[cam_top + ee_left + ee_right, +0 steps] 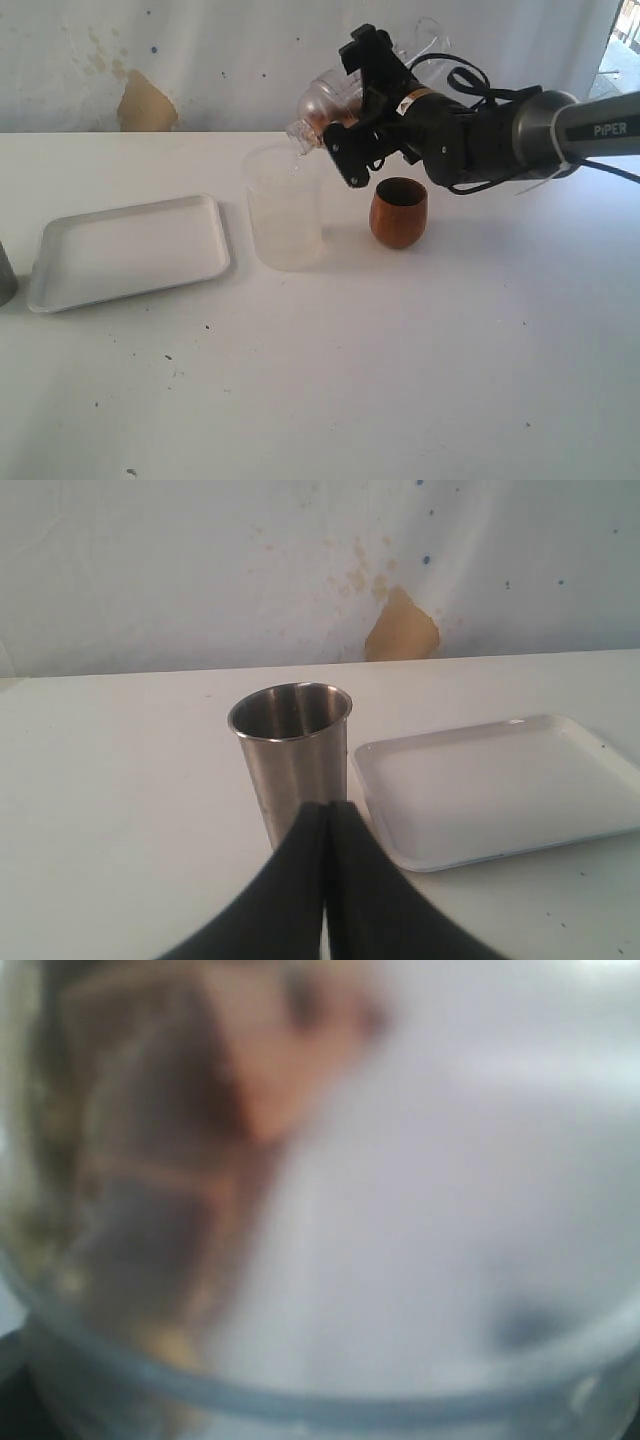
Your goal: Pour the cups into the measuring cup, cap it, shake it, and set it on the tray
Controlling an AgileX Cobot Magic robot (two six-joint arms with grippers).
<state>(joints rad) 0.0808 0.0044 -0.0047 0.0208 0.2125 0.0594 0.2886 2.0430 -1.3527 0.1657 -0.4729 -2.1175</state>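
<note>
1. The right gripper [358, 106] grasps a plastic cup [320, 100] across its body. It holds the cup tipped on its side, above the measuring cup [285, 205] and slightly to the right of it.
2. The plastic cup's mouth slants down over the measuring cup's open rim, its lip just above that rim. In the right wrist view its clear rim crosses the bottom, with blurred brown-orange shapes at the left.
3. The measuring cup stands upright on the white table [400, 380]. Its marks are too faint to make out.
4. The wooden cup [398, 212] stands upright just right of the measuring cup, apart from it, under the arm.
5. The tray [130, 250] lies flat, near the measuring cup's left side, not touching it.
6. Beyond the tray, farthest left of the measuring cup, the steel tumbler [290, 750] stands upright.
7. The left gripper [325, 810] is clenched on nothing, its fingers pressed together just in front of the tumbler.
</note>
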